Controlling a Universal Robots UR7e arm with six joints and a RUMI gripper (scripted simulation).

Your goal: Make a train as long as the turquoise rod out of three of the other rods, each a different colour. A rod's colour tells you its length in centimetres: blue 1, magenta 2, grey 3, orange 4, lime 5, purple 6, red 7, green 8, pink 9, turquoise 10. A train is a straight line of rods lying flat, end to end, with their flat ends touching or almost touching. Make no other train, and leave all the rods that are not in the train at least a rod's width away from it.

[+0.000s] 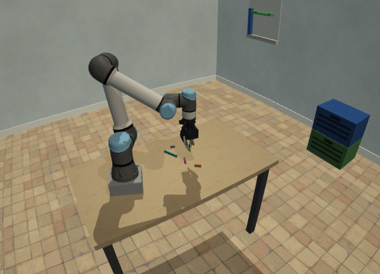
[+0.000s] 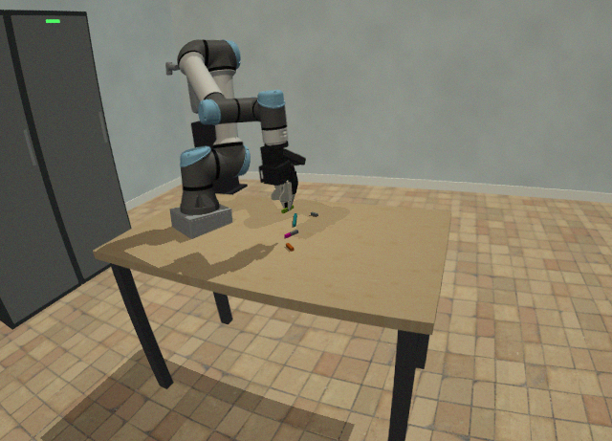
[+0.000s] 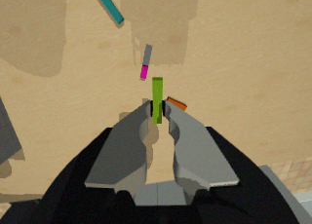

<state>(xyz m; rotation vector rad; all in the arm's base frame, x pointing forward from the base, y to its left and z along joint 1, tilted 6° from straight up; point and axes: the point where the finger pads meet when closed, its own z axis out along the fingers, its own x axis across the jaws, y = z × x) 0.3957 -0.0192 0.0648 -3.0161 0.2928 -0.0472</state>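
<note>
The claw (image 3: 157, 109) is closed on the lime rod (image 3: 157, 98) — its two grey fingers clamp the rod near one end, and the rest of the rod projects forward past the fingertips. In the exterior view the claw hangs above the table (image 2: 375, 258) with the lime rod (image 2: 284, 209) clear of the surface.

Rods lying flat on the table:
- Turquoise rod (image 1: 170, 153) — nearest the arm's base, set at an angle.
- Grey rod (image 3: 147, 53) and magenta rod (image 3: 144, 71) — end to end in one line, ends touching.
- Orange rod (image 1: 197, 165) — apart from the grey-magenta pair, partly hidden behind one finger in the wrist view.
- A second small grey rod (image 1: 172, 146) — beside the turquoise rod.
</note>
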